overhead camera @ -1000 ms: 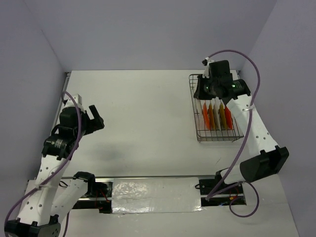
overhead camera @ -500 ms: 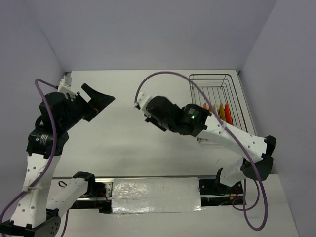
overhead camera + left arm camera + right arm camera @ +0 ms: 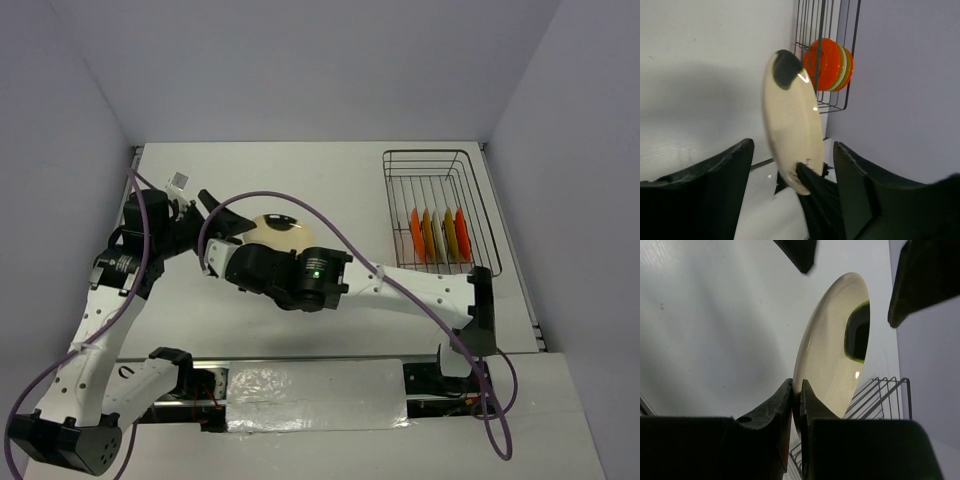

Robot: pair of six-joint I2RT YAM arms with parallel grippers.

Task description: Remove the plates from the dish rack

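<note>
My right gripper [image 3: 262,255] is shut on the lower rim of the cream plate [image 3: 278,230] and holds it on edge above the left middle of the table. In the right wrist view the fingers [image 3: 785,400] pinch the plate [image 3: 832,350], whose dark spot shows near its right edge. My left gripper [image 3: 230,218] is open, its jaws on either side of the plate without touching it; the plate [image 3: 792,120] stands between my fingers [image 3: 715,190]. The wire dish rack [image 3: 468,190] sits at the far right with several orange-red and amber plates [image 3: 438,236] upright in its near end.
The rack [image 3: 827,30] and its orange plates [image 3: 826,64] show behind the cream plate in the left wrist view. The right arm's purple cable [image 3: 330,225] loops over the table's middle. Walls close the table on the left, back and right.
The right arm has swung from the rack across the table to the left with the cream plate. The left arm has turned in, so its open jaws now flank the plate.
</note>
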